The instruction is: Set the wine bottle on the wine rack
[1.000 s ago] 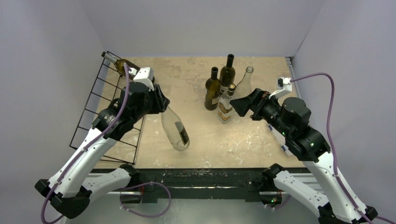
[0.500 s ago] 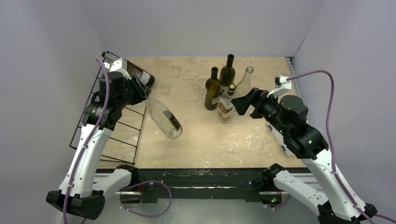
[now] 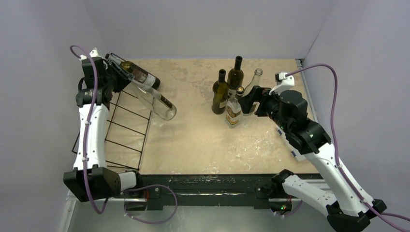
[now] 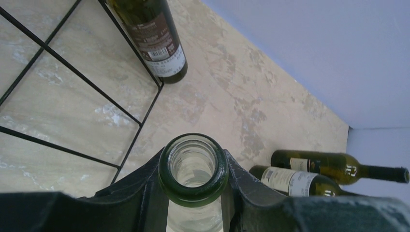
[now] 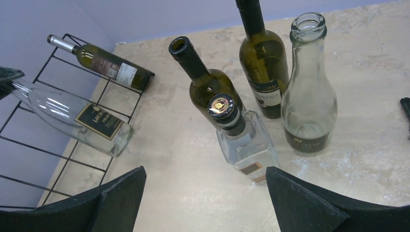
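Pale lavender walls [image 3: 203,24] enclose three sides; mottled beige tabletop [image 3: 203,140]; black rail [image 3: 208,182] along near edge; even light

readable text: none
clear wine bottle [image 5: 72,118] in left claw [image 4: 193,193]: black label, gold lettering, too small to read
dark bottle [image 4: 157,43] beyond left claw: brown label, barcode patch, print illegible
square bottle [image 5: 246,150] ahead of right claw [image 5: 208,203]: gold emblem on cap, no legible words

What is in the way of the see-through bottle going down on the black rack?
Nothing visible. The left gripper holds the clear wine bottle by its neck, tilted just over the wine rack. A dark green bottle already lies on the rack's far end, beside it, not under it.
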`<act>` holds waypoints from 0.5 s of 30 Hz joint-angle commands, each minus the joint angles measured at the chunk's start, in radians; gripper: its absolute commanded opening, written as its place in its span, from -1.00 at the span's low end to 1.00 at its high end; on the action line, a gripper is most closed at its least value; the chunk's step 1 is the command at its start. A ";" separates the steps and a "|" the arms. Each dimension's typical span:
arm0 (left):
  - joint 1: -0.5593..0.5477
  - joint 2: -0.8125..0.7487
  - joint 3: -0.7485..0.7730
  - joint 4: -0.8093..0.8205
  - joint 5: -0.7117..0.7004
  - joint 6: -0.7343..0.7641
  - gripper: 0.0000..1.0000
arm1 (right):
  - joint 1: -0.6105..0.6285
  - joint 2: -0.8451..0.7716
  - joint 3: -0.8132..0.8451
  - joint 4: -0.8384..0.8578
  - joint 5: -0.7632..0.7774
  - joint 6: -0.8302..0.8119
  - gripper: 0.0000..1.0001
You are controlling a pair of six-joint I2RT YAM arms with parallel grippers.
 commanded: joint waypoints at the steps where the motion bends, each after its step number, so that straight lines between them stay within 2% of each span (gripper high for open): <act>1: 0.078 0.024 0.103 0.221 0.098 -0.099 -1.00 | 0.004 0.005 0.043 0.049 0.051 -0.056 0.98; 15: 0.176 0.244 0.235 0.290 0.058 -0.050 -1.00 | 0.003 -0.065 -0.016 0.117 0.154 -0.171 0.98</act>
